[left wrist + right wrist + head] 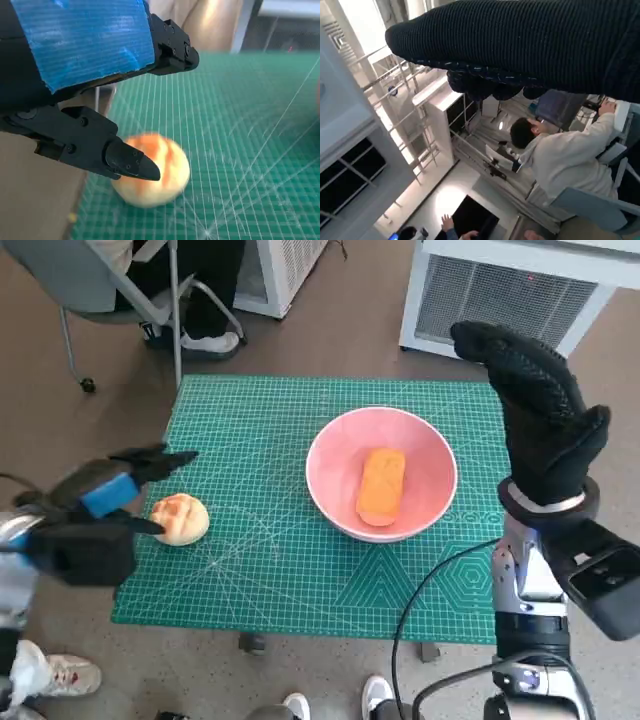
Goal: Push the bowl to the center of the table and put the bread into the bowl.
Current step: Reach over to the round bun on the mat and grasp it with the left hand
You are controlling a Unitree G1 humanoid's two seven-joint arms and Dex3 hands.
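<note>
A pink bowl (333, 468) stands a little right of the middle of the green cutting mat (260, 420). An oblong orange bread (381, 486) lies inside it. A round pale bun (180, 519) (152, 170) sits on the mat near its left edge. My left hand (100, 510) (85, 60) hovers at that edge with its fingers apart. One black fingertip (135, 167) lies just in front of the bun, and I see no grip on it. My right hand (540, 410) (520, 45) is raised beside the bowl's right side, fingers up, holding nothing.
A chair (110, 290) and a seated person's shoes (205, 340) are beyond the table's far left corner. White units (500, 290) stand behind the table. A black cable (420, 600) crosses the mat's near right part. A person in a pale top (565, 155) shows in the right wrist view.
</note>
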